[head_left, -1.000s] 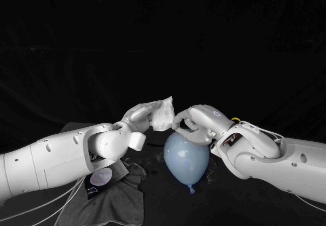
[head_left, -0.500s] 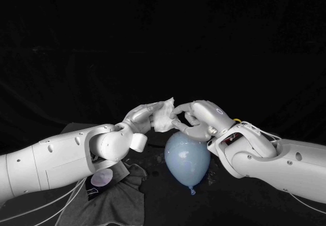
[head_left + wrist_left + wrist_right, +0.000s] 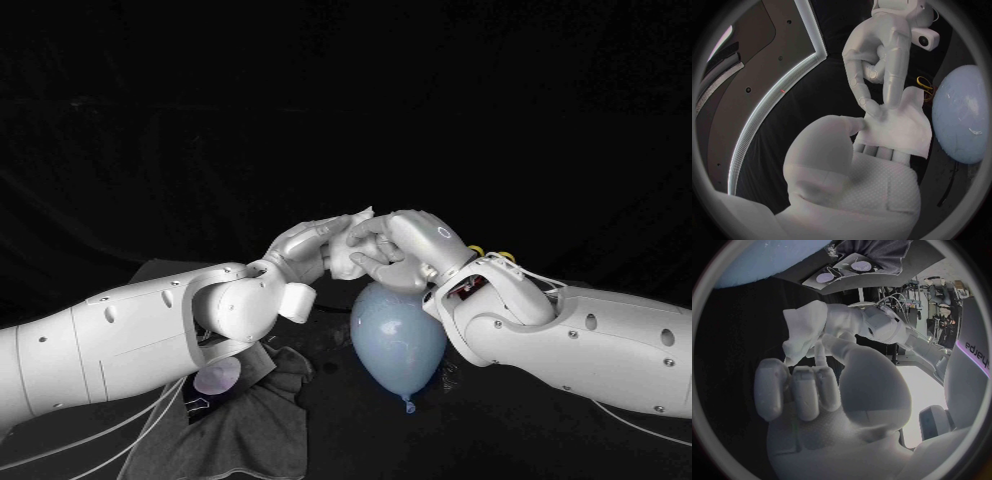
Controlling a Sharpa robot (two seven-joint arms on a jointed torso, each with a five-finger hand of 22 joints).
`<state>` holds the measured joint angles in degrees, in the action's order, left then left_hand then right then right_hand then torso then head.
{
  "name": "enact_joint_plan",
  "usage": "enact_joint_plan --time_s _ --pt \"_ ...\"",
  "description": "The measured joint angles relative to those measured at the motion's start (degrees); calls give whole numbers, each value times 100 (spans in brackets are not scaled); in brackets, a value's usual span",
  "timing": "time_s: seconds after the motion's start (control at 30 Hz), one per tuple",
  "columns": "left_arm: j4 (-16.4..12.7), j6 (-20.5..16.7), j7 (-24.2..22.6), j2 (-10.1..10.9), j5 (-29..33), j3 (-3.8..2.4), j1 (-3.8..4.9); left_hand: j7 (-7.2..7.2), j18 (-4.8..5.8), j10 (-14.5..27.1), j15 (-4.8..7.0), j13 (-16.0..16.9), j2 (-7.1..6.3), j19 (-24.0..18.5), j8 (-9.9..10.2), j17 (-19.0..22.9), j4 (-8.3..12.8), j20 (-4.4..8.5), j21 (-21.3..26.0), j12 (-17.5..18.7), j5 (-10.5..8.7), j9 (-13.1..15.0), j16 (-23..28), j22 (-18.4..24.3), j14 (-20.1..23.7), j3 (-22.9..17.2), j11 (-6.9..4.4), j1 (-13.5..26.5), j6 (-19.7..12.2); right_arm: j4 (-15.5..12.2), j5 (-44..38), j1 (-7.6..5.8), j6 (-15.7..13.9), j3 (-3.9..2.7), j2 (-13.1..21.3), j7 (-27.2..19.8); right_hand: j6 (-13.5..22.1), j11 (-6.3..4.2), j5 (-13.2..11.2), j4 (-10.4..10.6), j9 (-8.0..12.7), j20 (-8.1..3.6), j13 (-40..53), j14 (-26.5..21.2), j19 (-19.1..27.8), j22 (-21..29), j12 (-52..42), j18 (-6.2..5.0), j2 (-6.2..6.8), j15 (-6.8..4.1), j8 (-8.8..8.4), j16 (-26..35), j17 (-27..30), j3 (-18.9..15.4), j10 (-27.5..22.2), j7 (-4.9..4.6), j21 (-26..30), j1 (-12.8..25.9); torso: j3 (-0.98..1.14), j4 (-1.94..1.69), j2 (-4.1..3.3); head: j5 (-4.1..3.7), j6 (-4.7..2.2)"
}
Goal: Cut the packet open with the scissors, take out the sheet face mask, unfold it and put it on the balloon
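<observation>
My left hand (image 3: pixel 307 246) holds the folded white sheet face mask (image 3: pixel 346 252) up above the table. In the left wrist view the mask (image 3: pixel 901 131) lies across the left fingers under the thumb. My right hand (image 3: pixel 392 244) has come against it from the other side, and its fingertips (image 3: pixel 874 109) touch the mask's near corner. The right wrist view shows the mask (image 3: pixel 804 326) just past the right hand (image 3: pixel 837 390), with the left hand (image 3: pixel 856 322) behind it. The pale blue balloon (image 3: pixel 397 340) lies on the table below both hands, knot toward me.
A dark cloth (image 3: pixel 248 420) lies at the front left with a cut packet piece (image 3: pixel 216 376) on it. A yellow loop (image 3: pixel 500 253) shows behind the right wrist. Black table and backdrop surround everything.
My right hand has moved left to the mask, touching its fingertips to the corner. The left hand and mask have barely moved.
</observation>
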<state>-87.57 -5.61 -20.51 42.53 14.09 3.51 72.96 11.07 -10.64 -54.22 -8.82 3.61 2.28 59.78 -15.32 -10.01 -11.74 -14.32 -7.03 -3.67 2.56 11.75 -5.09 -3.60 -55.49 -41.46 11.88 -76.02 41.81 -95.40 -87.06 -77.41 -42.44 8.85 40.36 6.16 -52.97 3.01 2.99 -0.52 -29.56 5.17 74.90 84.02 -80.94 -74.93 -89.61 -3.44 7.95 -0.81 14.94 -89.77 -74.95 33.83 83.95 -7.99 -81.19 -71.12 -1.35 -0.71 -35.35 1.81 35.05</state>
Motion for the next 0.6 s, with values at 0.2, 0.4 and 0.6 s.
enact_joint_plan --time_s 0.2,0.4,0.6 --pt "-18 7 0 -4 1 0 3 -8 0 113 -21 -4 20 4 0 13 22 1 22 0 0 -8 32 -16 21 -22 34 -20 -40 80 -159 10 29 0 -66 150 0 0 0 -6 19 0 0 0 0 -1 -20 0 28 0 -23 2 0 -6 0 0 0 -28 0 4 1 9 1" --pt "-35 11 3 -4 4 0 4 -12 2 233 -41 -4 42 210 26 21 37 20 -40 0 0 -8 50 -32 42 -37 51 -42 -70 139 -299 16 48 0 -94 277 0 -1 0 -2 36 0 3 0 0 -2 -19 0 46 0 -55 13 4 -32 -1 0 10 -46 4 7 4 13 3" --pt "-36 9 14 -6 13 3 4 -21 39 295 -49 -4 42 217 49 14 36 29 -40 0 0 -14 50 -17 -12 -36 52 -42 -120 139 -411 15 85 -4 -84 357 0 -2 0 -18 53 20 4 -1 -19 -1 -19 0 75 0 -55 -4 5 -49 -2 0 11 -75 7 9 7 13 3"
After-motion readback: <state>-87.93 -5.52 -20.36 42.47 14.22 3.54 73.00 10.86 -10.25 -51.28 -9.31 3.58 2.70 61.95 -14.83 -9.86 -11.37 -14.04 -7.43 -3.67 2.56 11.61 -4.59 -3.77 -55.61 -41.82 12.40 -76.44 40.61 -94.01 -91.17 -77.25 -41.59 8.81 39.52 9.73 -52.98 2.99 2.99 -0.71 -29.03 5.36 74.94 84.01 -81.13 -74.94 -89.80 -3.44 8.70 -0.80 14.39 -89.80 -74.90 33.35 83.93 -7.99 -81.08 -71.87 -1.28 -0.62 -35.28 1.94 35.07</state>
